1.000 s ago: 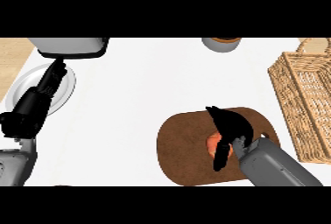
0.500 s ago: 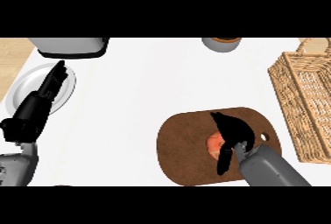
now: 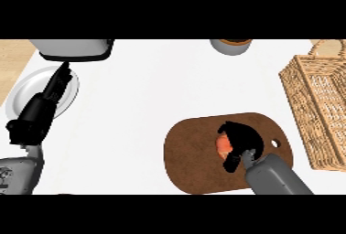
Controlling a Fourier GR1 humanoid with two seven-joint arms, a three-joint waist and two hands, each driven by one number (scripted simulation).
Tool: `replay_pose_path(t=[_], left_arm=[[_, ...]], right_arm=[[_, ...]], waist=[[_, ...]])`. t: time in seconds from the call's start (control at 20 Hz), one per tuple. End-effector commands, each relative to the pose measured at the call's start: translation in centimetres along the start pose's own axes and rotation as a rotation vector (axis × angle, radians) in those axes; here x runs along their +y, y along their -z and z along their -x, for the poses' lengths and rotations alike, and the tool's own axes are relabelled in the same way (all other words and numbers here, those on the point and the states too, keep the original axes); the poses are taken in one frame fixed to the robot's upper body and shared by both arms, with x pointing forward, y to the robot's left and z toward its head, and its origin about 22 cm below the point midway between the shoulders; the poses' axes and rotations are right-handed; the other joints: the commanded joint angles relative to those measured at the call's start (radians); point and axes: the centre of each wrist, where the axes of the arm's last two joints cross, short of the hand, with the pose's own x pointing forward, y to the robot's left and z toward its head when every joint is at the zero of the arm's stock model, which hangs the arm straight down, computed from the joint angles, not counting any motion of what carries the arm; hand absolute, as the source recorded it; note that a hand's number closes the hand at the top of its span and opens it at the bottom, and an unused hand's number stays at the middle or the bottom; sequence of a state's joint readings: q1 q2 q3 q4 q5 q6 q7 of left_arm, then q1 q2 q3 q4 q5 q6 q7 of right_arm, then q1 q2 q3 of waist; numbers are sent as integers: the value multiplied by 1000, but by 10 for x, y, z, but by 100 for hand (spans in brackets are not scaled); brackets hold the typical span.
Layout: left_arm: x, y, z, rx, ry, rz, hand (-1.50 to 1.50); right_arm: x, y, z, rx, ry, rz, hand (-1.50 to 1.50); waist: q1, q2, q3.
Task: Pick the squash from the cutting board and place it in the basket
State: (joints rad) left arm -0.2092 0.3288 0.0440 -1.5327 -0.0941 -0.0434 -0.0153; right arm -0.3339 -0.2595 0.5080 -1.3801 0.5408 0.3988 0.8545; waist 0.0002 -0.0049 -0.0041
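An orange squash (image 3: 222,145) lies on the brown cutting board (image 3: 196,157) at the lower middle of the head view. My right hand (image 3: 242,139) covers most of it, with fingers and thumb curled round it, so only its left side shows. The wicker basket (image 3: 317,105) stands at the right edge, apart from the board. My left hand (image 3: 44,105) rests open at the far left, fingers straight and pointing up over a white plate.
A white plate (image 3: 24,89) lies at the left under the left hand. A grey appliance (image 3: 74,48) stands at the back left. A grey cup with orange contents (image 3: 231,45) sits at the back middle. Bare white counter lies between the board and the basket.
My right hand has closed in over the squash and shifted slightly toward me, hiding more of it. The left hand has barely moved.
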Motion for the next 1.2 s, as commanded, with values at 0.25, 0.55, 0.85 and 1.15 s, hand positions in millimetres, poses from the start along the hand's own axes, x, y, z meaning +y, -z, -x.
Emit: replay_pose_path(t=[0.25,0.55,0.85,1.15], left_arm=[[-17,2,-4,-2,3,11,0],[9,-3,-1,11,7,-17,0],[8,-5,-1,5,1,-37,0],[16,-12,4,13,-7,-50,0]], right_arm=[[17,22,2,-42,-57,-2,150],[-62,7,163,-19,-121,153,150],[-118,-26,251,12,-168,308,150],[-163,-67,324,-38,-110,561,150]], waist=[[4,6,4],[-27,11,10],[-60,17,22],[-32,20,24]])
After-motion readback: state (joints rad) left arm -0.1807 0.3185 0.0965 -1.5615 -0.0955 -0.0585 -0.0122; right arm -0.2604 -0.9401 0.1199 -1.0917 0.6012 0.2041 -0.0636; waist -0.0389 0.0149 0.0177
